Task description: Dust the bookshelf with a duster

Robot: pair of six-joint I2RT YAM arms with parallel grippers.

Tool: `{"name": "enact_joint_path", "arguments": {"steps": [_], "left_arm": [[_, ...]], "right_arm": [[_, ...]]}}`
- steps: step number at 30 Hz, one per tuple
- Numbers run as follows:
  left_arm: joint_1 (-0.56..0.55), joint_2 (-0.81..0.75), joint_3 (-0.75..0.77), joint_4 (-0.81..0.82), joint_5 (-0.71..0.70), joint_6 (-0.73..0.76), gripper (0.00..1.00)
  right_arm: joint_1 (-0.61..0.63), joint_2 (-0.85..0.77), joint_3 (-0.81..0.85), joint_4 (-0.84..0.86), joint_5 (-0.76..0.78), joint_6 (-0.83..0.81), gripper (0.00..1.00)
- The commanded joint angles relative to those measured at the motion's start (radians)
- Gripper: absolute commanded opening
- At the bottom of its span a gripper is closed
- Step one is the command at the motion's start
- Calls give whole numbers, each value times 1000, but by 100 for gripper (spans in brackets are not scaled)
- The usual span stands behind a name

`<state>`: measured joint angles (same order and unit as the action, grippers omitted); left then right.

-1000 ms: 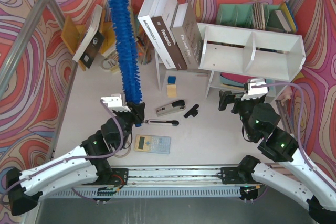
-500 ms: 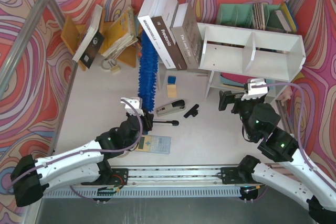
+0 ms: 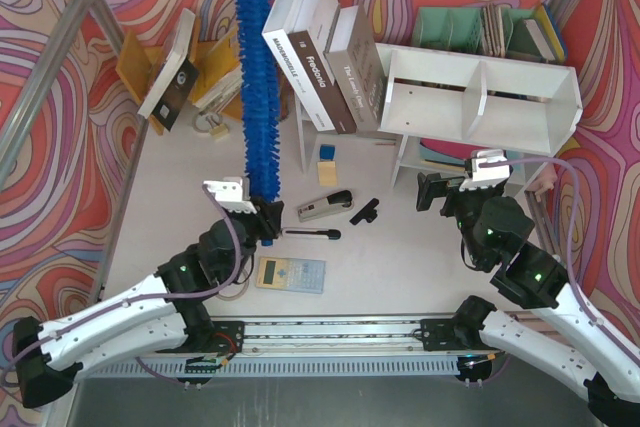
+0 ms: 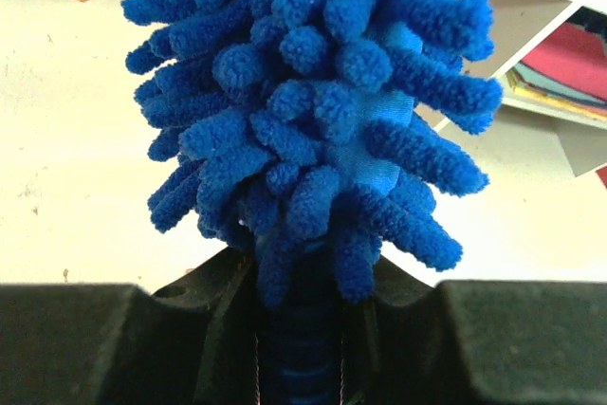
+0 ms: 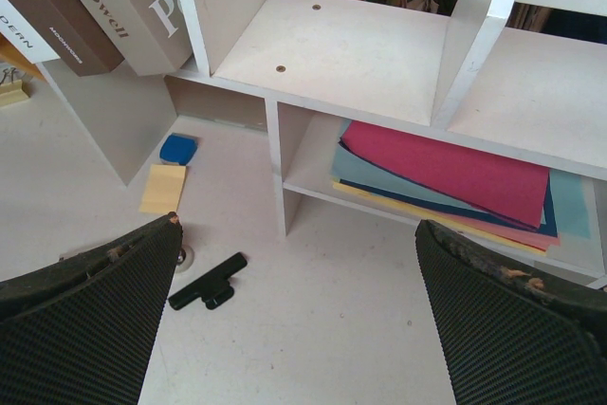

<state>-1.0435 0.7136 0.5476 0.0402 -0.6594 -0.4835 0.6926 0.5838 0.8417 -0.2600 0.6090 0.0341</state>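
Note:
The bright-blue fluffy duster (image 3: 258,87) stands nearly upright left of centre, its tip near the back wall. My left gripper (image 3: 262,223) is shut on its ribbed blue handle at the bottom. In the left wrist view the duster's head (image 4: 313,111) fills the frame and the handle sits between the jaws of the left gripper (image 4: 299,334). The white bookshelf (image 3: 480,97) stands at the right, its two cubbies (image 5: 351,45) bare, with coloured paper sheets (image 5: 455,168) on the lower tier. My right gripper (image 3: 445,192) hangs open in front of the bookshelf, holding nothing; its fingers (image 5: 85,315) are wide apart.
Large books (image 3: 315,47) lean against the bookshelf's left side. A teal organiser (image 3: 470,27) stands behind it, and an orange rack (image 3: 140,67) with a book at back left. A stapler (image 3: 325,205), pen (image 3: 310,234), black clip (image 3: 365,212) and calculator (image 3: 290,274) lie mid-table.
The duster dipped forward and to the right half a second ago, then swung back up; it now stands upright slightly right of where it began. The right arm has not moved.

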Motion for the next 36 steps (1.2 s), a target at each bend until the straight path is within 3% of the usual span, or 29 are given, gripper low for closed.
{"name": "enact_joint_path", "arguments": {"steps": [1, 15, 28, 36], "left_arm": [[3, -11, 30, 25, -22, 42, 0], [3, 165, -74, 120, 54, -106, 0], [6, 25, 52, 63, -31, 64, 0], [7, 35, 25, 57, -26, -9, 0]], "right_arm": [[-4, 1, -4, 8, 11, -2, 99], [-3, 4, -4, 7, 12, 0, 99], [-3, -2, -4, 6, 10, 0, 99], [-3, -6, -4, 4, 12, 2, 99]]}}
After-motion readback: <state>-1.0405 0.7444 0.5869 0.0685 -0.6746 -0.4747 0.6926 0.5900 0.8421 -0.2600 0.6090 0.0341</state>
